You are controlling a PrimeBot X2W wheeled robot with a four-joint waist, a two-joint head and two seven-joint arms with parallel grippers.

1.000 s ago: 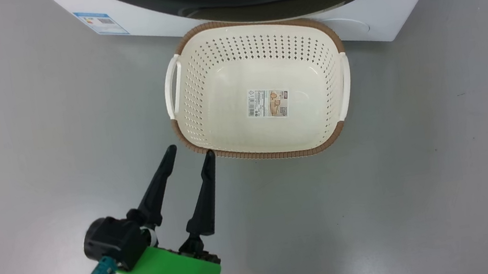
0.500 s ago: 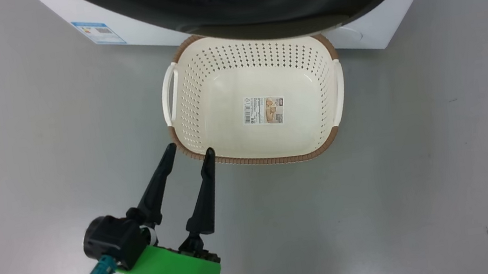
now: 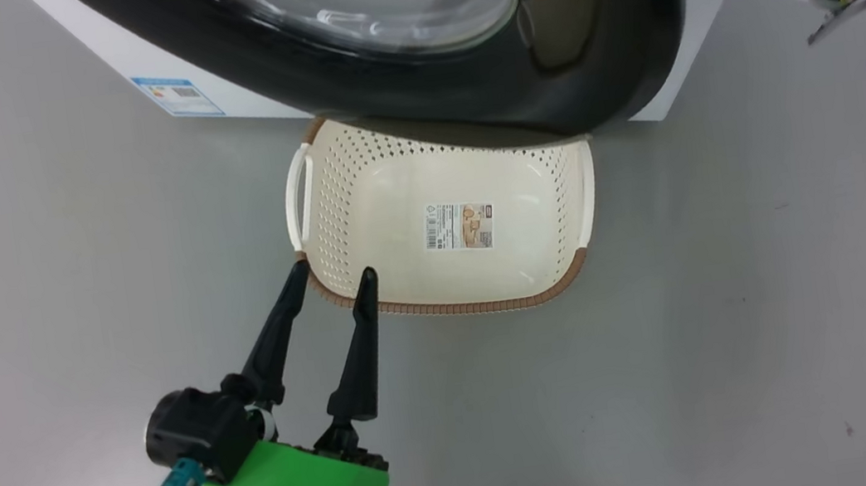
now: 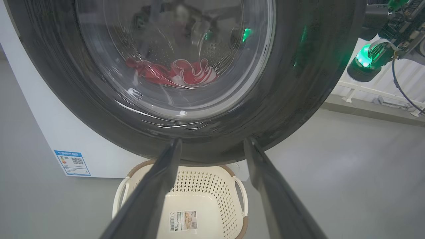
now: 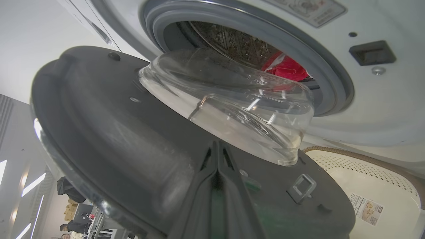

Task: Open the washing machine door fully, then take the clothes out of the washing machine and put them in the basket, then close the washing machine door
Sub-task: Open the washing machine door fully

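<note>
Glossy black-rimmed washing machine door (image 3: 583, 47) ajar, its clear glass bowl bulging inward. Perforated cream basket (image 3: 441, 305) on floor (image 3: 744, 319) beneath door's lower edge. I see red clothes (image 4: 186, 71) in the steel drum (image 5: 232, 39). Left gripper (image 3: 334, 270) jaws spread, nothing between them; right gripper (image 5: 217, 149) jaws pressed together at the door's matte inner face.

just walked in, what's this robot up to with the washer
The robot is opening the washing machine door: its shut right gripper lies along the door's inner face, and the door stands partly open over the basket. The red clothes are inside the washing machine, the basket is empty, and the open left gripper hovers by its near rim.
</note>
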